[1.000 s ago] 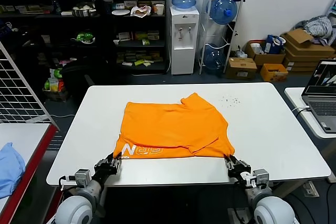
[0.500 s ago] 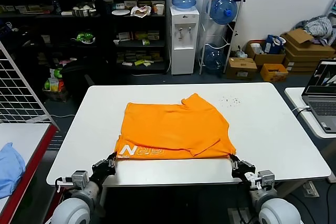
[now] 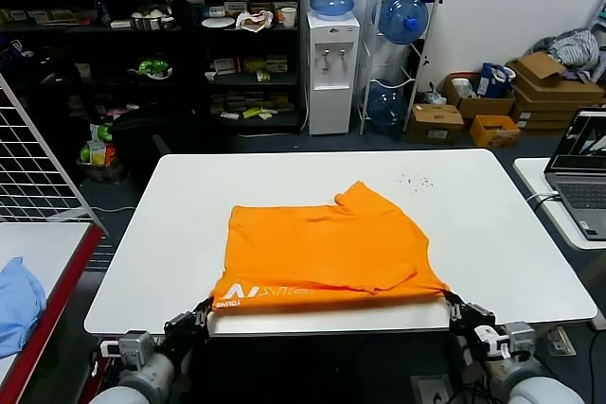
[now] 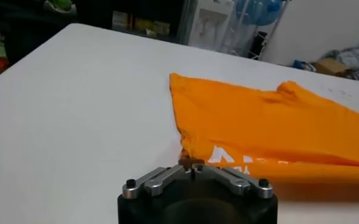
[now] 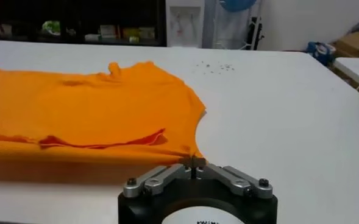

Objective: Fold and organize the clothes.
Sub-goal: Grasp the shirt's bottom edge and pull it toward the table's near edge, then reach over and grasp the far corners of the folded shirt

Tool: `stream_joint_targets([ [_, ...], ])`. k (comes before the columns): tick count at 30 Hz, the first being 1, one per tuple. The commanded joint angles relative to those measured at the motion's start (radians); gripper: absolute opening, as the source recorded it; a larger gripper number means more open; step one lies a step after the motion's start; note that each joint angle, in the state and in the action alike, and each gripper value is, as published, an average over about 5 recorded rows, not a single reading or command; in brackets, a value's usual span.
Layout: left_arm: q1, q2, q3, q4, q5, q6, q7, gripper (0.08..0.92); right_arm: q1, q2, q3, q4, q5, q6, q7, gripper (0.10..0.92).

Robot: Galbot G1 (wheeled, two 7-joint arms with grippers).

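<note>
While the bright orange soft-fabric T-shirt [image 3: 324,245] lies folded across the white rounded counter [image 3: 492,234], its near edge is stretched just short of the counter's 6 o'clock rim. At 7 o'clock the left tool [image 3: 201,312] is pinched tight on the corner beside the white lettering [image 3: 258,292]; at 5 o'clock the right tool [image 3: 453,306] clamps the opposite corner.

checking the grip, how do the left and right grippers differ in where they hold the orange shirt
The left gripper pinches the T-shirt at the near corner bearing white lettering; the right gripper pinches the plain near corner. Left sits at the table's near-left edge, right at its near-right. Both are shut on fabric.
</note>
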Motion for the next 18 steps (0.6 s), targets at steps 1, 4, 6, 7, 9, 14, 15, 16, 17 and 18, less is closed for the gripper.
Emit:
stream_joint_targets([
  [1,0.112,0.005,-0.028,-0.098,-0.034,0.017,-0.016,0.092,-0.117,-0.026,0.075,0.054,0.014,-0.007,0.003,0.175],
  [4,0.105,0.008,-0.042,-0.095,-0.034,0.024,-0.012,0.124,-0.108,-0.025,0.068,0.069,0.005,-0.008,0.003,0.257],
  [6,0.096,0.014,-0.055,-0.094,-0.036,0.028,-0.009,0.174,-0.095,-0.027,0.063,0.084,0.003,-0.010,0.002,0.317],
  [7,0.088,0.017,-0.061,-0.094,-0.039,0.030,-0.008,0.200,-0.085,-0.030,0.059,0.092,0.003,-0.012,0.002,0.343],
  [9,0.064,0.027,-0.075,-0.092,-0.055,0.036,-0.006,0.261,-0.046,-0.040,0.049,0.103,0.005,-0.017,0.003,0.404],
  [14,-0.105,0.034,-0.088,-0.022,-0.118,0.043,0.013,0.408,0.191,-0.066,-0.040,0.061,0.019,-0.052,0.035,0.534],
  [15,-0.164,0.029,-0.076,0.012,-0.127,0.042,0.018,0.434,0.273,-0.069,-0.076,0.036,0.025,-0.064,0.048,0.560],
  [16,-0.227,0.023,-0.057,0.048,-0.134,0.041,0.021,0.460,0.358,-0.069,-0.114,0.008,0.033,-0.077,0.062,0.595],
  [17,-0.289,0.017,-0.032,0.086,-0.141,0.040,0.023,0.495,0.431,-0.067,-0.148,-0.017,0.041,-0.088,0.073,0.621],
  [18,-0.346,0.011,-0.001,0.124,-0.146,0.040,0.024,0.521,0.515,-0.065,-0.183,-0.055,0.054,-0.100,0.086,0.647],
])
